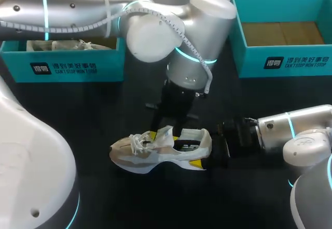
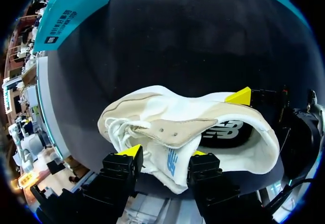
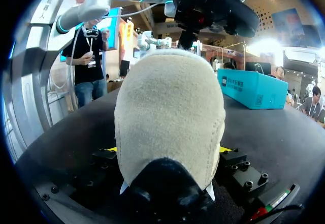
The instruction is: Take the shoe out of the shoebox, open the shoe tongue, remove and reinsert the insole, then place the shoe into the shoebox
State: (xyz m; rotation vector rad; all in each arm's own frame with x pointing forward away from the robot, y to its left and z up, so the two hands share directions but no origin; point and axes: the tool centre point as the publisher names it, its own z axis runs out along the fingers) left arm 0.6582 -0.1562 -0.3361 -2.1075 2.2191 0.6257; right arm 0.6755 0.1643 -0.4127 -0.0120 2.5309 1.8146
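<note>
While the right hand (image 1: pixel 217 148) clamps the heel (image 3: pixel 170 117) of the shoe (image 1: pixel 155 156) lying across the desk (image 1: pixel 93 115), the left hand (image 1: pixel 163 131) above pinches its tongue (image 2: pixel 172 132).

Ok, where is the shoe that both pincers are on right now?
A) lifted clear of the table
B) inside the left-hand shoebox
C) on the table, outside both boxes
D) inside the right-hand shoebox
C: the shoe rests sole-down on the dark table, with the left pincer closed on its tongue and the right pincer gripping its heel.
</note>
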